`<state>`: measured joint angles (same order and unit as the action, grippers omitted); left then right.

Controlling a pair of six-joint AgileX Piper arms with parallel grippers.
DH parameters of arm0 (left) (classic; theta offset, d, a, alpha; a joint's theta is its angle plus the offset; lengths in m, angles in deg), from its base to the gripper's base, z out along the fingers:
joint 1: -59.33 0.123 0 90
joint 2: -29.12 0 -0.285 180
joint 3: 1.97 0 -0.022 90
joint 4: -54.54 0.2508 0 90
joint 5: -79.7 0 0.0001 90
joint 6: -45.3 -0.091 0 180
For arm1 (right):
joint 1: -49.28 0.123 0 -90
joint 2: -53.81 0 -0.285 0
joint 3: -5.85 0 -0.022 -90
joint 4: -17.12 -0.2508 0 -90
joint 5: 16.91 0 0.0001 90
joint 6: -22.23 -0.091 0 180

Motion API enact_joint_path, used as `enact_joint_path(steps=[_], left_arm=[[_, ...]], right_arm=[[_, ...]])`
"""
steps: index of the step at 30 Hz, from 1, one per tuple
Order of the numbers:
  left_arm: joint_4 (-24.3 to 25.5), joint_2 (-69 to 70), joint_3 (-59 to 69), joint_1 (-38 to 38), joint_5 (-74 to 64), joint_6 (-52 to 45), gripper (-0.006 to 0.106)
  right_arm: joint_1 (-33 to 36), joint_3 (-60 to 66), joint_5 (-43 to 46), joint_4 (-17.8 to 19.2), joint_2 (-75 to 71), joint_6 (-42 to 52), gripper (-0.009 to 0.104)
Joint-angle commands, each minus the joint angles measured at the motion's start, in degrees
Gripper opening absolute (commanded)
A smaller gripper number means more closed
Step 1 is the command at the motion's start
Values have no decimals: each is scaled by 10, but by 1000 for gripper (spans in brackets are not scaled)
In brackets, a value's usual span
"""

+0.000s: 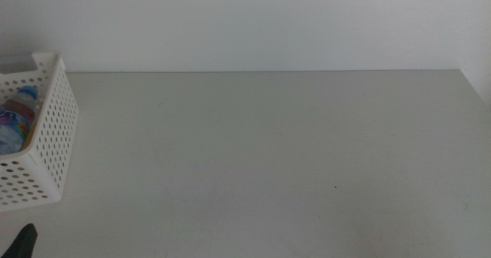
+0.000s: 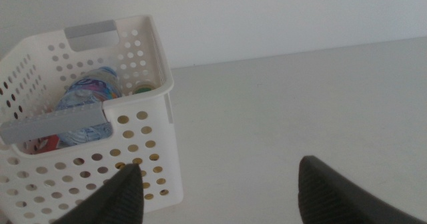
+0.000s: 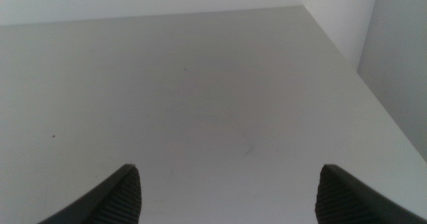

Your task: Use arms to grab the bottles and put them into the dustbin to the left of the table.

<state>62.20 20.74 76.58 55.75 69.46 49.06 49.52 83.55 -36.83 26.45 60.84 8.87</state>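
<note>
The white perforated dustbin (image 1: 47,143) stands at the table's left edge. Inside it lies a clear water bottle (image 1: 17,120) with a blue cap. The left wrist view looks into the dustbin (image 2: 143,127): the water bottle (image 2: 87,94) lies there with something red (image 2: 41,144) beside it and a yellow patch (image 2: 142,88) behind the near wall. My left gripper (image 2: 217,184) is open and empty, close in front of the bin; one tip of it (image 1: 25,241) shows at the middle view's bottom left. My right gripper (image 3: 227,194) hangs open and empty over bare table (image 3: 200,97).
The off-white table (image 1: 268,158) meets a pale wall at the back. Its right edge (image 3: 373,97) shows in the right wrist view, with a wall beyond it.
</note>
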Motion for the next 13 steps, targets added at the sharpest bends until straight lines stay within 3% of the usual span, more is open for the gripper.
enact_joint_path(steps=[1,13], left_arm=[[-12,26,7,-3,37,5,76],[-33,28,4,-3,22,5,76]], right_arm=[[-5,5,51,14,-12,8,67],[-5,6,31,27,-12,7,67]])
